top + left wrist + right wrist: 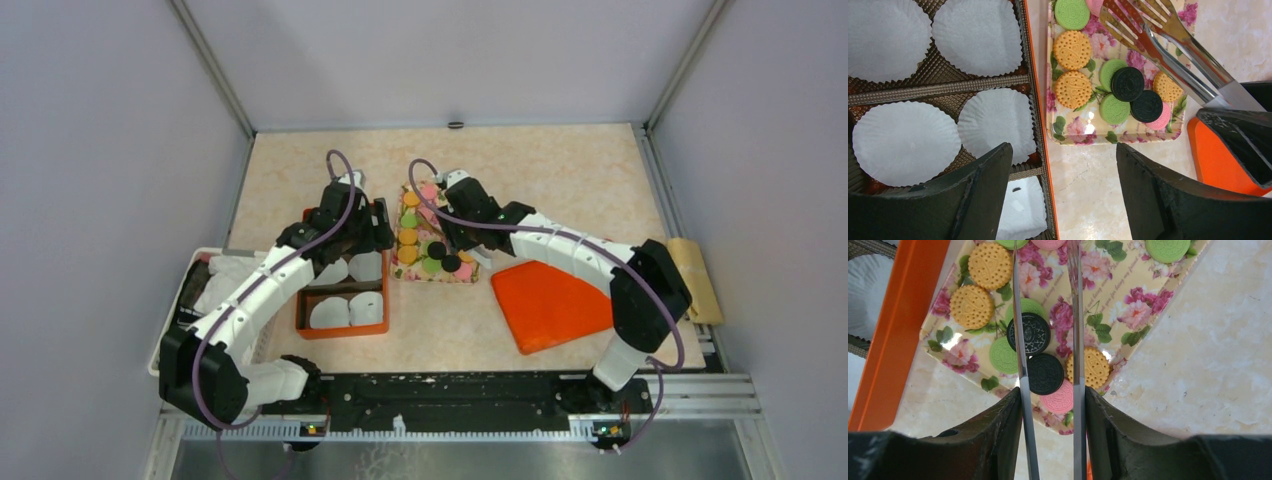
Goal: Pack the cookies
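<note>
The right jaws are clamping the tongs (1020,315), whose blades are standing part open and running lengthwise up the tray (1133,305). The cookies (983,265) are lying on that tray straight ahead, with the black ones showing between the blades. The left jaws are hanging wide and empty over the box (1040,130) rim and the counter (1083,200). Only the left wrist view is showing the forked tips.

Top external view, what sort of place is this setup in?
Likely a lab robot cell staged for cookie packing: metal frame posts and plain walls enclose the table, cookies lie on a floral tray, beside an orange box of paper liners.
</note>
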